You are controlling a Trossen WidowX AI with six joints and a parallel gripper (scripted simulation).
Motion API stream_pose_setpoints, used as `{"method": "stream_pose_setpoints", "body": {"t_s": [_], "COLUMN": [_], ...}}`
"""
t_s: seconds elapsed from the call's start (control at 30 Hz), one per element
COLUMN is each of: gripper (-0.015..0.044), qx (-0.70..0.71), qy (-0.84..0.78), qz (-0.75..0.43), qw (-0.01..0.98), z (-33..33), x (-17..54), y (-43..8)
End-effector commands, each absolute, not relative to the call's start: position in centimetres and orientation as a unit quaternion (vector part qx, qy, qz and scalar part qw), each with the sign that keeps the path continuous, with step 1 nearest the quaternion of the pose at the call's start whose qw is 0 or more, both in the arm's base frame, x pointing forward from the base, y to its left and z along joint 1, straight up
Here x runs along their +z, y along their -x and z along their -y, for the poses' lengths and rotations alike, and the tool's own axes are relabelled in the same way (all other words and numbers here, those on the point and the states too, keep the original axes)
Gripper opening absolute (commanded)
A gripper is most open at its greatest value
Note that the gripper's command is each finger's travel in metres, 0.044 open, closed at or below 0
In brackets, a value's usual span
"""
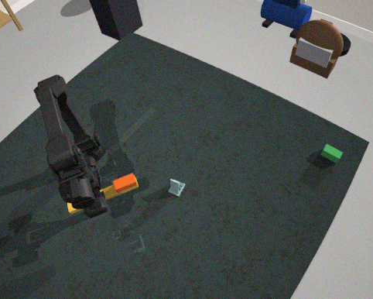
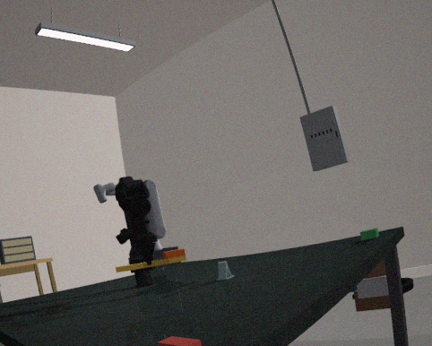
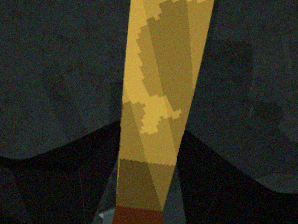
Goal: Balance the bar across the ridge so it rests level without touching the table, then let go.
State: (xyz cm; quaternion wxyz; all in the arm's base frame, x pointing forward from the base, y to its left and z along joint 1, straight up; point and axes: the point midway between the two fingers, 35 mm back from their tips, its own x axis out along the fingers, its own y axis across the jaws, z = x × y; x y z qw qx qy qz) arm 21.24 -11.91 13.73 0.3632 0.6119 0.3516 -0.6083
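The yellow bar (image 1: pixel 111 192) (image 2: pixel 125 268) (image 3: pixel 167 65) carries an orange block (image 1: pixel 124 183) (image 2: pixel 174 254) on its end toward the ridge. My gripper (image 1: pixel 93 201) (image 2: pixel 142 266) (image 3: pixel 150 132) is shut on the bar around its middle part and holds it a little above the table (image 1: pixel 220 240). A fingertip reaches below the bar in the exterior view. The pale blue ridge (image 1: pixel 176 187) (image 2: pixel 223 271) stands on the table beyond the orange block's end, apart from the bar. The arm hides part of the bar in the top and exterior views.
A green block (image 1: pixel 332 153) (image 2: pixel 369 234) lies near the far right corner of the table. A red block (image 2: pixel 179 341) shows at the bottom edge of the exterior view. A dark box-shaped pillar (image 1: pixel 117 19) stands beyond the table's back corner.
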Motion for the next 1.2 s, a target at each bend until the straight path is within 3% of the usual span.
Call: {"method": "stream_pose_setpoints", "body": {"t_s": [0.0,1.17], "gripper": [0.0,0.0], "qx": [-0.606,-0.532], "qy": [-0.614,-0.543], "qz": [-0.351,-0.452], "qw": [0.364,0.466], "z": [11.8,5.5], "x": [14.9,16.3], "y": [-21.1,-28.9]}}
